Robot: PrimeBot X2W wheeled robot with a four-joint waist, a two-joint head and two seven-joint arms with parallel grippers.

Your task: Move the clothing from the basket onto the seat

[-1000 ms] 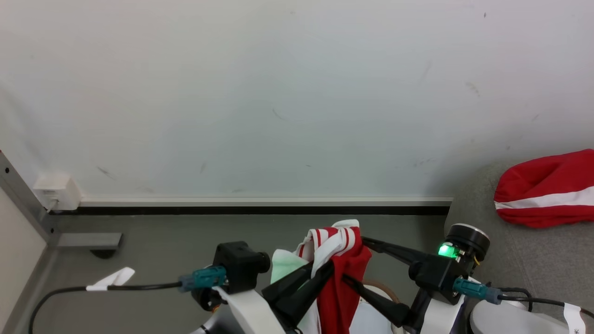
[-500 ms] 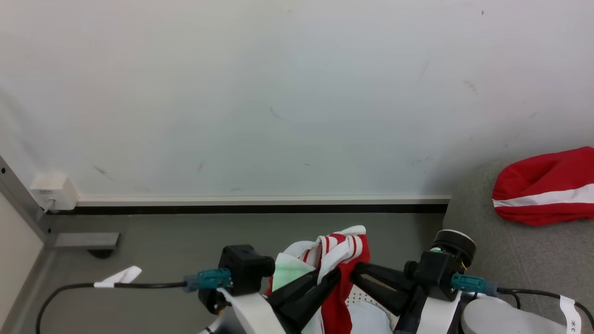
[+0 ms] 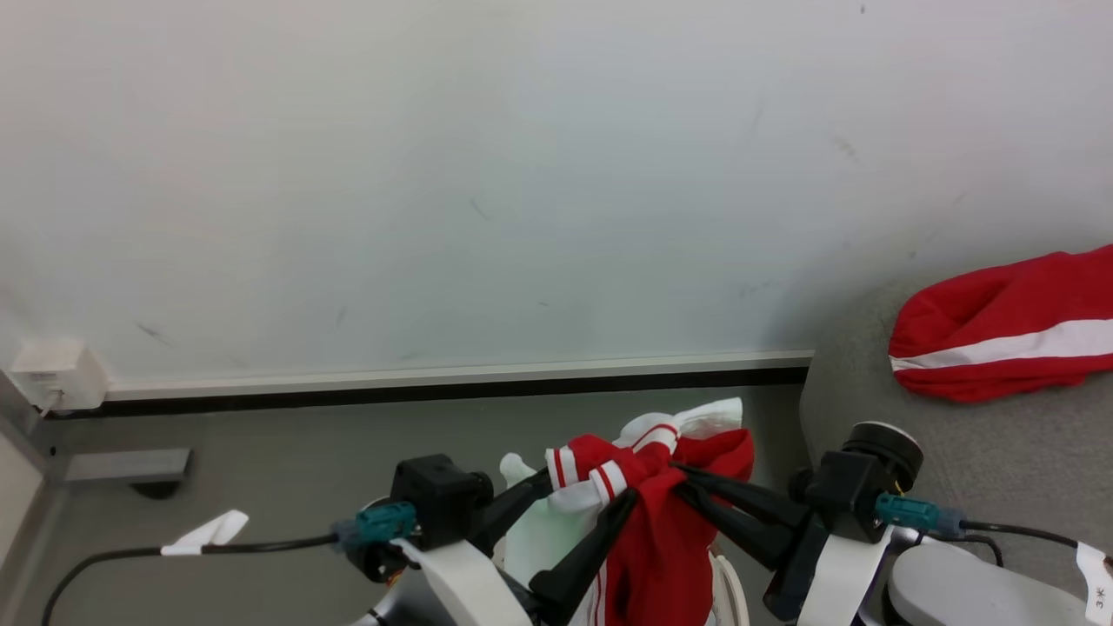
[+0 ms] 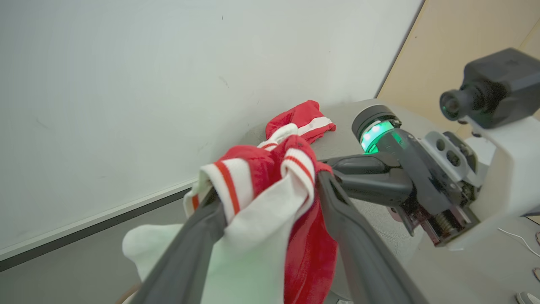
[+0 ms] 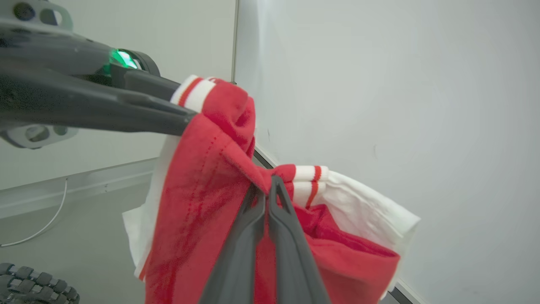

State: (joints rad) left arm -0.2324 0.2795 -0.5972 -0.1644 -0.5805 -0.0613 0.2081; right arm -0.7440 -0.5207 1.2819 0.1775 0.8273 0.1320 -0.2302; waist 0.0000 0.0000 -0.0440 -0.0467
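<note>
A red and white garment of the clothing [image 3: 661, 530] hangs in the air between my two grippers. My right gripper [image 3: 684, 475] is shut on its bunched red top, as the right wrist view shows [image 5: 268, 185]. My left gripper [image 3: 589, 487] stands open, its fingers spread wide with the striped cuffs and white sleeve draped over them [image 4: 270, 190]. A second red garment [image 3: 1000, 335] with a white stripe lies on the grey seat [image 3: 869, 409] at the right. Of the basket, a white sliver of rim [image 3: 726, 591] shows below the hanging cloth.
A white wall with a skirting board [image 3: 435, 382] runs across the back above a grey floor [image 3: 261, 452]. A wall socket box [image 3: 52, 374] and a metal foot [image 3: 126, 465] sit at the left. Cables trail from both wrists.
My right gripper has closed on the garment's top. My left gripper has opened its fingers, and the cloth now drapes over them. The head view has swung slightly right.
</note>
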